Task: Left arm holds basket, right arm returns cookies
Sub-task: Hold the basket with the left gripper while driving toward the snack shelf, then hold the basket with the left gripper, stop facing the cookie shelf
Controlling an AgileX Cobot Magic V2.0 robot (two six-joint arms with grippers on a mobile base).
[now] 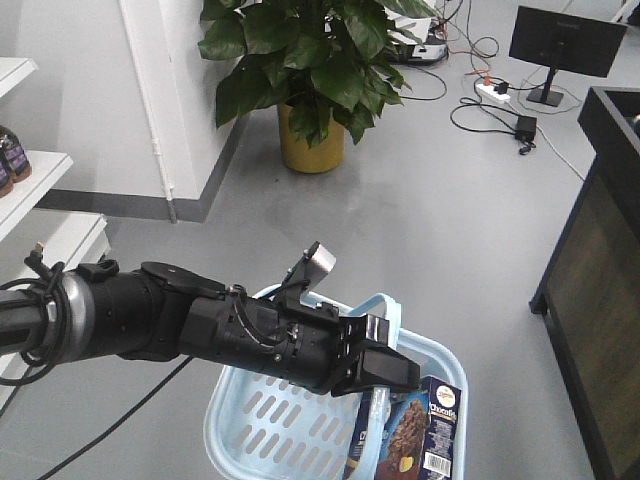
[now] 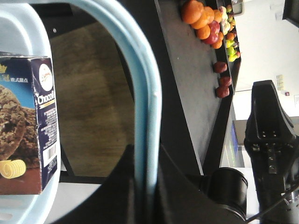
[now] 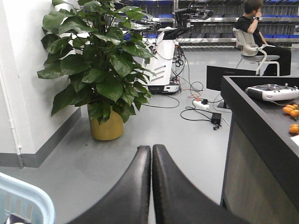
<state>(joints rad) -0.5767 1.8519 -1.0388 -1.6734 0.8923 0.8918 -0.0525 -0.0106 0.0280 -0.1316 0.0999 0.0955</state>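
My left arm (image 1: 150,320) reaches in from the left, and my left gripper (image 1: 400,372) is shut on the pale blue hoop handle (image 1: 385,302) of the light blue basket (image 1: 228,415). In the left wrist view the handle (image 2: 140,70) runs straight between the jaws of the left gripper (image 2: 147,151). The cookies carton (image 1: 430,430) stands in the basket's right corner, and it also shows in the left wrist view (image 2: 28,121). My right gripper (image 3: 152,150) is shut and empty, over the grey floor, right of the basket's corner (image 3: 28,198).
A potted plant (image 1: 312,140) stands by the white wall. A black counter (image 1: 600,300) is on the right, with fruit (image 2: 205,23) on it. White shelves (image 1: 35,175) with bottles are on the left. Cables and a power strip (image 1: 495,90) lie on the far floor. A person (image 3: 250,21) sits far behind.
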